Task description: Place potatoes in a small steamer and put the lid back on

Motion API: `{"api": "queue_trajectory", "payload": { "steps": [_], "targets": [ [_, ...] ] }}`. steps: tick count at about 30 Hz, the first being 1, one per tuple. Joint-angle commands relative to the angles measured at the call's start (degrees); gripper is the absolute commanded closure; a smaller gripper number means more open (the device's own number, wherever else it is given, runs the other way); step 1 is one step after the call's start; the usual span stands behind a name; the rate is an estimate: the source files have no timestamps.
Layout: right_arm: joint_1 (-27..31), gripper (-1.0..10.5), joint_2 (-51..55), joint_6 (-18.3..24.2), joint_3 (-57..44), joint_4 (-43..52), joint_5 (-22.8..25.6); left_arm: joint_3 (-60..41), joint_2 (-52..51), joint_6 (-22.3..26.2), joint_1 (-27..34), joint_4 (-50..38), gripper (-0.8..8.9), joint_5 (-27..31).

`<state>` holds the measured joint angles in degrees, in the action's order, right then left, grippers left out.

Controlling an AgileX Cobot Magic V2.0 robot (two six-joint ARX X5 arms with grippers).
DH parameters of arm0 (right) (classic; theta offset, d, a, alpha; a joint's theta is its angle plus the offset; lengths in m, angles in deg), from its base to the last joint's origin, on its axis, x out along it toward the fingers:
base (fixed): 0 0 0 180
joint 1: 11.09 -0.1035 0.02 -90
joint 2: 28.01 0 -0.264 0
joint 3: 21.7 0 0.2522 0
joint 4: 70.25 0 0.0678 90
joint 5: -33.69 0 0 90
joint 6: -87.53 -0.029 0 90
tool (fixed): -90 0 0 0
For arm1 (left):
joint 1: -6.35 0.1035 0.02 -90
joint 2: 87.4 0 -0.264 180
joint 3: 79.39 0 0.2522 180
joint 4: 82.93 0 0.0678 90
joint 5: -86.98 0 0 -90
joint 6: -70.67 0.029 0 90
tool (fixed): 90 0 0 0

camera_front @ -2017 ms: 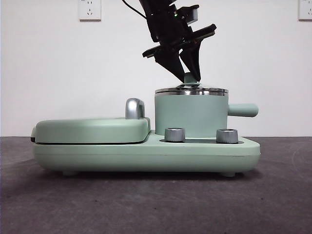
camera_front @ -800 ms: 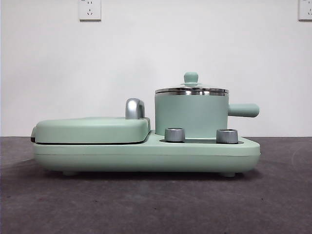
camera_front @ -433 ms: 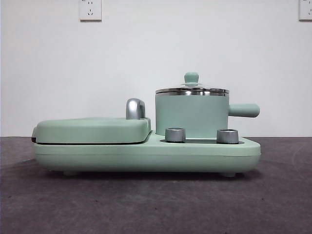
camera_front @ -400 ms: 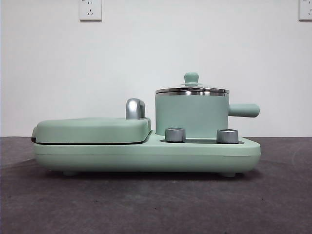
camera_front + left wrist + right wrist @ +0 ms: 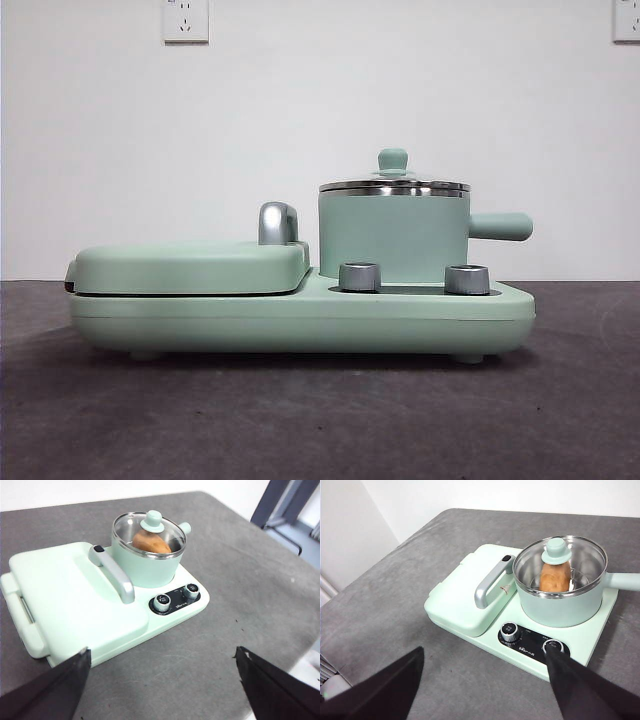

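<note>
Both grippers raised well clear of the appliance, jaws spread wide and holding nothing: left gripper (image 5: 162, 690) looking down from beyond the griddle-cover end, right gripper (image 5: 485, 685) from the front edge by the dials; neither seen in the front view.

Potato (image 5: 555, 577) lying inside the small steamer (image 5: 393, 238), visible through the glass lid (image 5: 560, 565), its long axis running roughly across the pot toward the dial side; seen too under the lid in the left wrist view (image 5: 150, 542). Lid seated on the steel rim, mint knob (image 5: 392, 160) upright at centre. Steamer standing at the handle end of the base (image 5: 300, 315), side handle (image 5: 500, 226) pointing out past the base's end; griddle cover (image 5: 190, 267) with chrome handle (image 5: 277, 222) filling the other end; two dials (image 5: 359, 276) along the front edge.

Judged done: potato in, lid on. No further reach called for; should the lid need touching, right gripper appears the nearer, knob lying ahead and below it.
</note>
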<state>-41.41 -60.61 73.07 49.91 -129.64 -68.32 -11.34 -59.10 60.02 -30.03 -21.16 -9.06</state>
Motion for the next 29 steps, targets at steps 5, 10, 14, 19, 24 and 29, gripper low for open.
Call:
{"api": "queue_trajectory", "payload": {
  "steps": [5, 10, 14, 19, 24, 29],
  "targets": [
    [-0.35, 5.7, -0.28, -0.50, 0.28, 0.55, -0.02, -3.85, -1.75, -2.54, -0.22, -1.49, 4.07, 0.26],
    [-0.35, 6.1, -0.28, -0.52, 0.28, 0.48, -0.04, -3.85, -1.64, -2.34, -0.22, -4.52, 6.61, 0.26],
    [-0.35, 9.3, -0.26, -0.52, 0.28, 0.11, 0.07, -3.85, -1.64, -1.88, -0.22, -6.05, 7.99, 0.28],
    [-0.35, 9.3, -0.22, -0.50, 0.28, 0.26, 0.02, -3.82, -1.66, -2.08, -0.22, -6.45, 7.94, 0.26],
    [-0.35, 9.3, -0.22, -0.50, 0.28, 0.26, 0.02, -3.82, -1.77, -2.08, -0.22, -6.47, 7.94, 0.26],
    [-0.35, 9.3, -0.22, -0.50, 0.28, 0.26, 0.02, -3.82, -1.77, -2.08, -0.22, -6.45, 7.94, 0.26]
  ]
}}
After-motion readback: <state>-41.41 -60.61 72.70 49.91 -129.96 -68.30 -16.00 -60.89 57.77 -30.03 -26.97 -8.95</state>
